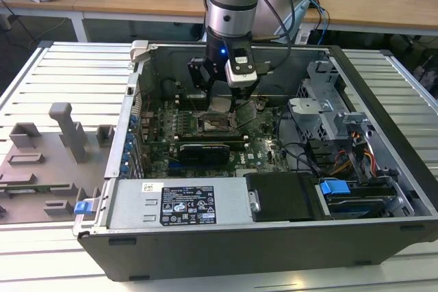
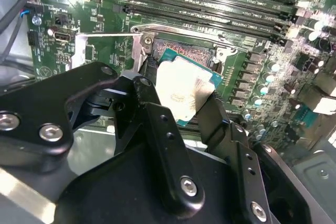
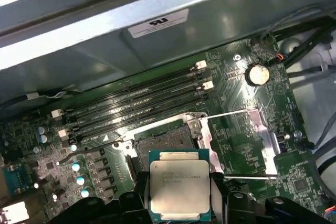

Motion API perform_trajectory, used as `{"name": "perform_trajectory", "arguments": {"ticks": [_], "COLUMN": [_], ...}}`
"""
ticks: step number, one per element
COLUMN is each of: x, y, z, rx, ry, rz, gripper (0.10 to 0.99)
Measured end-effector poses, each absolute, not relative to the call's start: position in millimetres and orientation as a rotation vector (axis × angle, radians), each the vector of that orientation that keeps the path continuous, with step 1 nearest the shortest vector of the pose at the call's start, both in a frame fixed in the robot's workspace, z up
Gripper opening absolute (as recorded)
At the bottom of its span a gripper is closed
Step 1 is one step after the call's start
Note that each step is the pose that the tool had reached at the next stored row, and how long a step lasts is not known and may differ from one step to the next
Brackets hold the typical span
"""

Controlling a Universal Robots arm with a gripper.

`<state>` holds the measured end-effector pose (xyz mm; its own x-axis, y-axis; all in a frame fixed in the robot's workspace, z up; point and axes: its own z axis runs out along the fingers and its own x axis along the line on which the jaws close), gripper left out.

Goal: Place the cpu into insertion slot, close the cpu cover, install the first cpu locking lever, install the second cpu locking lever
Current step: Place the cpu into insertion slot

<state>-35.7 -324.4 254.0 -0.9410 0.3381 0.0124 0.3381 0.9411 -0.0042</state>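
Note:
My gripper (image 1: 222, 105) reaches down into the open computer case and is shut on the cpu (image 1: 222, 104), a small square chip with a silvery top. In both wrist views the cpu (image 3: 179, 184) (image 2: 184, 90) sits clamped by its edges between the black fingers (image 3: 218, 195) (image 2: 157, 124), tilted and just above the green motherboard (image 3: 247, 98). The insertion slot (image 3: 164, 139) (image 2: 185, 51) (image 1: 216, 125) lies uncovered right beside the chip, its contact field showing. The cpu cover (image 3: 242, 145) (image 2: 107, 51) is swung open to the side of the socket.
Long black memory slots (image 3: 136, 103) run along one side of the socket. The case holds a power supply (image 1: 181, 203), a drive cage (image 1: 328, 111) and cables (image 1: 359, 155) on the exterior view's right. Grey fixtures (image 1: 65, 131) stand on the table at the left.

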Motion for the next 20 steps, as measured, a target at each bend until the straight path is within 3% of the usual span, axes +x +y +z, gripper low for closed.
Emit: {"name": "perform_trajectory", "arguments": {"ticks": [20], "x": [-35.7], "y": [-324.4], "z": [252.1], "rx": [-0.916], "ry": [-2.992], "rz": [0.012], "gripper": [0.545]}}
